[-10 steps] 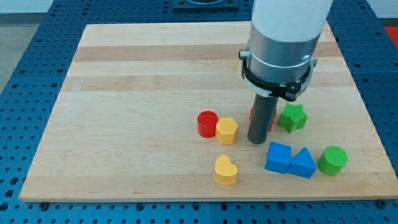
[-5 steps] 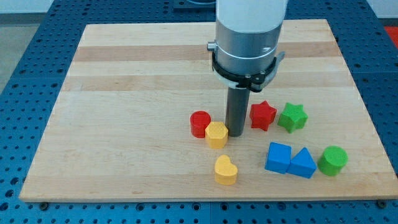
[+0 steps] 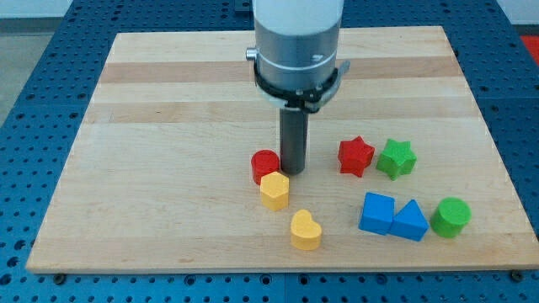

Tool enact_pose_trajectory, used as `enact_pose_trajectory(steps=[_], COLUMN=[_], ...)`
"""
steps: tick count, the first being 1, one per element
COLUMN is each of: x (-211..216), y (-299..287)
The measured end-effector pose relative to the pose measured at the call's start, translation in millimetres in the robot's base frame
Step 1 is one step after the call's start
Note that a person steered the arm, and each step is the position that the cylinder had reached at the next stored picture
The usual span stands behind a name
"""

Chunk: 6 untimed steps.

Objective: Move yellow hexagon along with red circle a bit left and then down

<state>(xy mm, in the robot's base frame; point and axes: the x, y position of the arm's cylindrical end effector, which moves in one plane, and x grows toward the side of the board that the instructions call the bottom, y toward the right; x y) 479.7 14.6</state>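
The yellow hexagon (image 3: 274, 190) lies near the board's middle, touching the red circle (image 3: 265, 166) just above and left of it. My tip (image 3: 293, 172) stands right beside the red circle's right side and just above the hexagon's upper right edge, touching or nearly touching both. The rod rises from there into the large grey arm body.
A yellow heart (image 3: 306, 230) lies below and right of the hexagon. A red star (image 3: 355, 156) and a green star (image 3: 396, 158) lie to the right. A blue cube (image 3: 376, 213), a blue triangle (image 3: 410, 221) and a green cylinder (image 3: 450, 217) sit at lower right.
My tip has moved left and slightly up. The yellow hexagon and red circle have been pushed left, and the hexagon has slid lower relative to the circle.
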Motion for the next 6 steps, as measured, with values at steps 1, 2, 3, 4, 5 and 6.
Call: enact_pose_trajectory(steps=[1, 2, 3, 4, 5, 6], x=[-18, -18, -18, -1, 19, 19], y=[-10, -32, -33, -33, -33, -33])
